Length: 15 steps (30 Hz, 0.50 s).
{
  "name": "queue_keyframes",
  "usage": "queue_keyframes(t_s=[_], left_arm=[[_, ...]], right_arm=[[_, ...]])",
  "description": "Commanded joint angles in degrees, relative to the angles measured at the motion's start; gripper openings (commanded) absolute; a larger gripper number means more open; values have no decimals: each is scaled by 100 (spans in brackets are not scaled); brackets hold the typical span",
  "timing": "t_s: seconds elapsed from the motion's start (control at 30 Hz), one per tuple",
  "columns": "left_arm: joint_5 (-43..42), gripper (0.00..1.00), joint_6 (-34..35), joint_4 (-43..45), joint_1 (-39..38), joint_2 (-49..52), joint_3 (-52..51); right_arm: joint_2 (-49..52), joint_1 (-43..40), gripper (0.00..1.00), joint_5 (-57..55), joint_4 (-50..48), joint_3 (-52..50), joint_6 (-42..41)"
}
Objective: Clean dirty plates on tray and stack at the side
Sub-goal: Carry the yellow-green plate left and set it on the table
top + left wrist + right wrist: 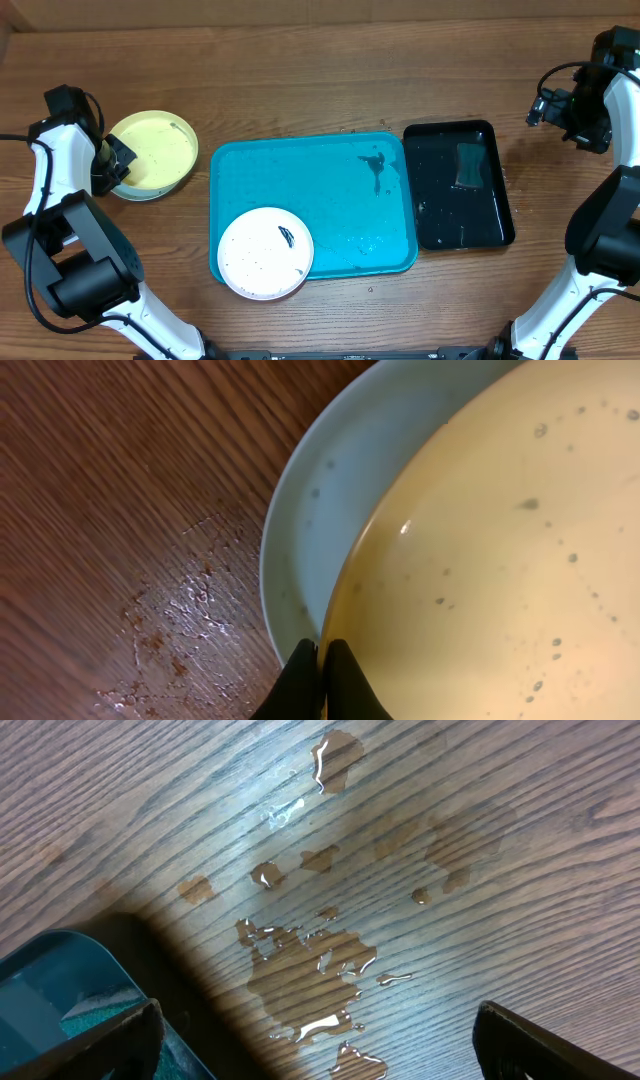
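The yellow-green plate (155,148) lies on top of the light teal plate (140,190) on the wood left of the turquoise tray (330,210). My left gripper (110,157) is shut on the yellow-green plate's left rim. In the left wrist view the jaws (322,665) pinch the speckled yellow-green plate (500,560), and the teal plate (315,500) shows under it. The white plate (265,253), with a dark smear, sits on the tray's front left corner. My right gripper (550,105) is open and empty at the far right, over wet wood (320,1040).
A glossy black tray (440,215) holding water and a dark sponge (468,165) stands right of the turquoise tray; its corner shows in the right wrist view (50,980). A dark smear (377,165) marks the turquoise tray. Water puddles (300,965) lie on the wood.
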State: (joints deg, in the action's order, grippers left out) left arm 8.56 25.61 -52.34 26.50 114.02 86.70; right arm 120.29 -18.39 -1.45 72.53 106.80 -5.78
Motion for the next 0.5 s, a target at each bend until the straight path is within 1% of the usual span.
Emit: queue_keyframes(t_s=[0.0, 0.2, 0.3, 0.33, 0.37, 0.4, 0.47], left_arm=[[435, 4, 74, -96, 90, -15, -55], [426, 4, 81, -177, 291, -15, -50], [280, 5, 79, -177, 380, -15, -50], [166, 13, 74, -166, 391, -15, -50], [98, 17, 72, -166, 391, -15, -50], [-28, 32, 37, -160, 391, -15, -50], [-479, 70, -184, -146, 389, -15, -46]], right_arm=[[-122, -11, 100, 24, -28, 4, -26], [-122, -11, 100, 26, -28, 4, -26], [-122, -11, 100, 24, -28, 4, -26], [-122, -11, 100, 24, -28, 4, -26], [-122, -11, 100, 24, -28, 4, -26], [-122, -11, 100, 24, -28, 4, -26], [-122, -11, 100, 24, -28, 4, -24]])
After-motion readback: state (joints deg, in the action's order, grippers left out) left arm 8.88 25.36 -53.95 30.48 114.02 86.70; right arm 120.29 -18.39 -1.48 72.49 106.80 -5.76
